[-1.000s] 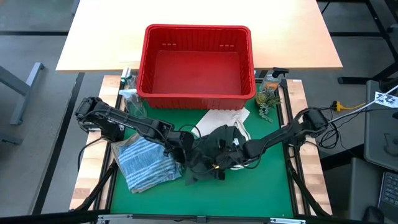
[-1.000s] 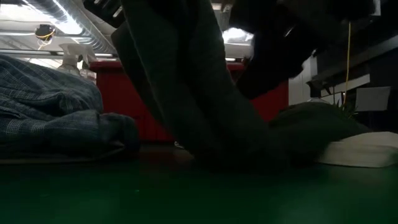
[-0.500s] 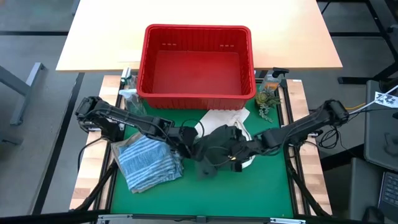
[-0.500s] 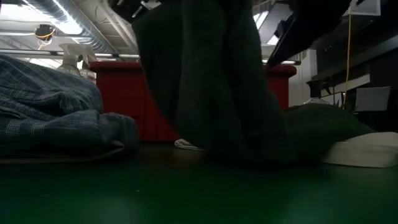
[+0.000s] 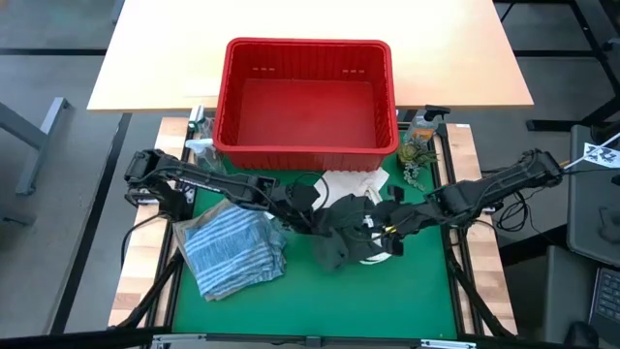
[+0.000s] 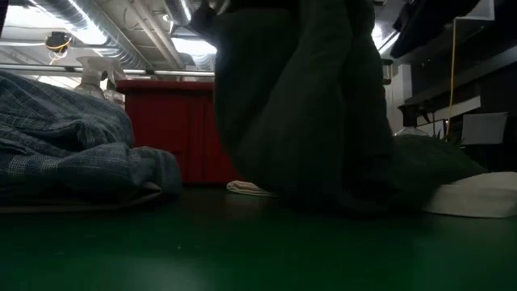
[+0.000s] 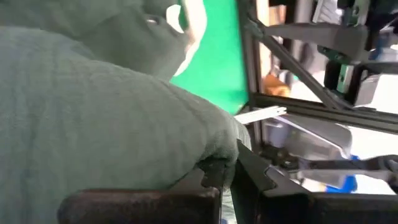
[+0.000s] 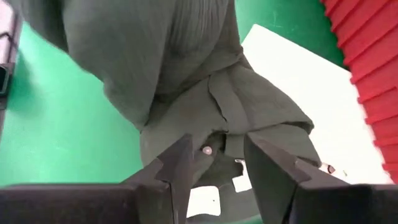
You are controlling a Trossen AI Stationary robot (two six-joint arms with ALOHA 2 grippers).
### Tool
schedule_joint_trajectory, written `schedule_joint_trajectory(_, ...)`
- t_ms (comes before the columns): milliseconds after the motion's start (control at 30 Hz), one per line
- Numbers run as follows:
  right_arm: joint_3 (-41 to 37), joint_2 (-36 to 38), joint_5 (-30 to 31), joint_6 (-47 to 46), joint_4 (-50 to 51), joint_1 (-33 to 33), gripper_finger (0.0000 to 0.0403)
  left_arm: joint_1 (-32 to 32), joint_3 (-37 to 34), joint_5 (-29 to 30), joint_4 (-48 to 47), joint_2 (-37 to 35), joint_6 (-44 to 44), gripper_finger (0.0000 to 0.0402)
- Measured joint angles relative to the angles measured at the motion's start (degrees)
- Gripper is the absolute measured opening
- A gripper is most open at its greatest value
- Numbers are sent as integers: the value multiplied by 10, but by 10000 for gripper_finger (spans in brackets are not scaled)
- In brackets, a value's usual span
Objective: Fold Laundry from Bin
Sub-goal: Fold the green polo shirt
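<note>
The dark green garment (image 5: pixel 339 237) hangs in a tall bunch (image 6: pixel 299 105) over the middle of the green mat. My left gripper (image 5: pixel 304 207) reaches in from the left and is shut on it (image 7: pixel 229 171). At the garment's right side, my right gripper (image 5: pixel 390 230) stands open (image 8: pixel 217 146), its fingers over a buttoned part of the cloth. The blue-white striped shirt (image 5: pixel 228 250) lies folded at the mat's left (image 6: pixel 65 145). The red bin (image 5: pixel 310 44) stands at the far side. My left gripper pinches a bunched fold of the dark green garment (image 7: pixel 211 163) between its two shut fingers. The fingers come slanting down from the table's left. The cloth bulges out past the fingers and hangs below them; its lower end (image 6: pixel 323 198) rests on the mat. Whether my right gripper touches the garment I cannot tell.
A flat white tote bag (image 5: pixel 354 182) lies between the bin and the garment, partly under the garment (image 8: pixel 298 81). A spray bottle (image 5: pixel 199 145) stands left of the bin. A small plant (image 5: pixel 417 157) and a bottle (image 5: pixel 422 121) stand to its right.
My right gripper has risen and drawn back toward the table's right edge, its fingers staying apart. My left gripper has moved toward the far right and tipped upward. The garment's near part has been drawn in off the mat, and the bunch now hangs more upright, farther right.
</note>
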State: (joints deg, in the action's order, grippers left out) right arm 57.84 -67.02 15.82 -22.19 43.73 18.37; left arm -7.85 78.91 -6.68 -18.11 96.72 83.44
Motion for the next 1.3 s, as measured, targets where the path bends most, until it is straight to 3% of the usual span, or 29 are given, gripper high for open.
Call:
schedule_joint_trajectory(233, 0, 39, -10, -5, 23, 0, 143, 19, 0, -33, 44, 31, 3, 9)
schedule_joint_trajectory(767, 0, 58, -22, -35, 60, 0, 143, 65, -1, -92, 242, 115, 3, 9)
schedule_joint_trajectory(1100, 0, 57, -29, -35, 59, 0, 143, 86, -1, -90, 388, 194, -1, 9)
schedule_joint_trajectory(1300, 0, 57, -29, -35, 59, 0, 143, 95, -1, -83, 430, 242, -1, 9)
